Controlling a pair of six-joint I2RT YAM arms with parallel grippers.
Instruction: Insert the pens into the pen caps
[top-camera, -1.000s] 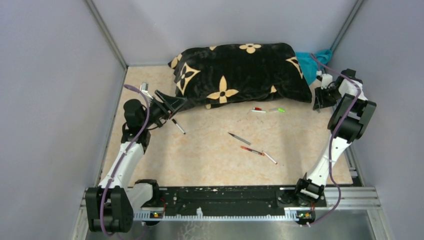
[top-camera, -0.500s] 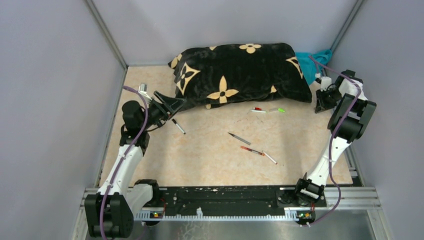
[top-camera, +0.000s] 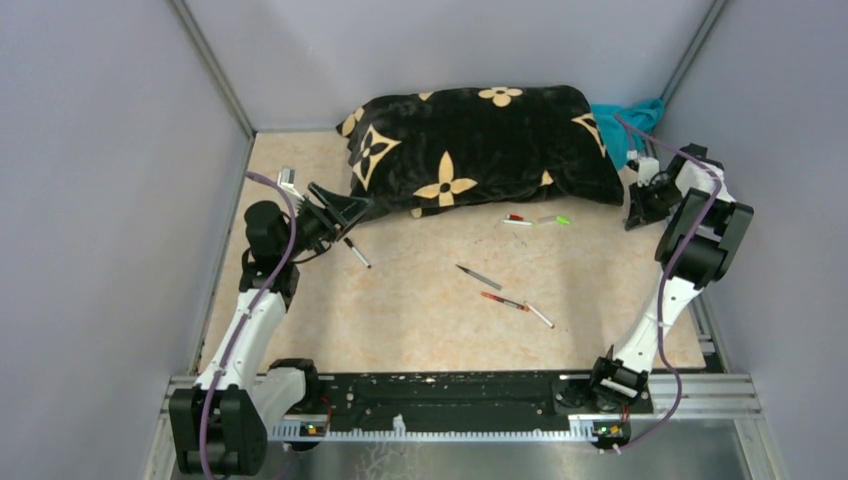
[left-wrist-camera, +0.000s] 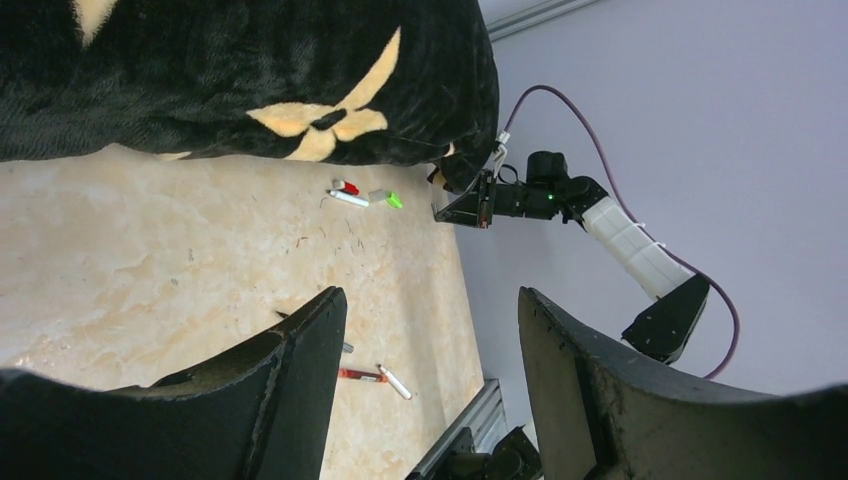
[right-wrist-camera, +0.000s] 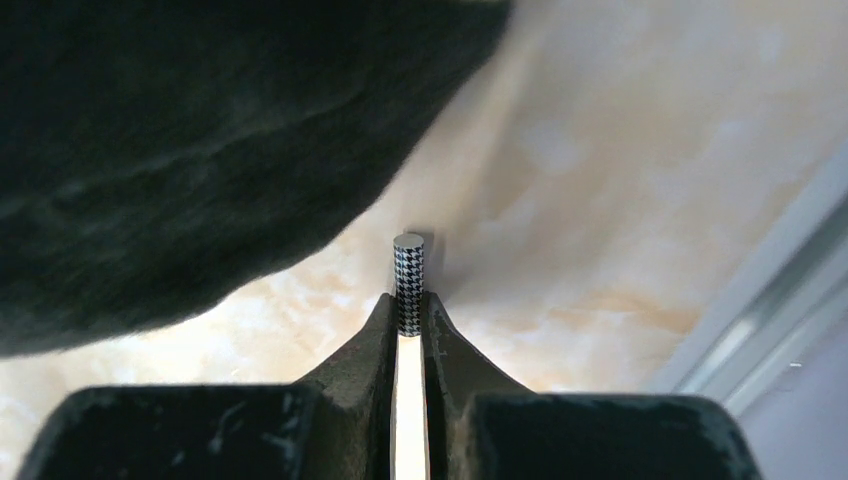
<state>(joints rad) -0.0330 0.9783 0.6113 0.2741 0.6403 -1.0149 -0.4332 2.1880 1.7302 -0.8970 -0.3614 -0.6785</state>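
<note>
R hand (right-wrist-camera: 409, 302) clamps 1 checkered pen (right-wrist-camera: 408, 268) beside pillow (right-wrist-camera: 200, 120); L hand (left-wrist-camera: 430, 297) open over table (left-wrist-camera: 150, 240).

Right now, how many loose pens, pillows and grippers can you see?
Loose pens: 6
Held stick: 1
Pillow: 1
Grippers: 2, left gripper and right gripper
Total: 10

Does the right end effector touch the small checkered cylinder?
Touching. The right wrist view shows the right end effector shut on the checkered cylinder, with both fingers pressing against its sides and no gap between them.
</note>
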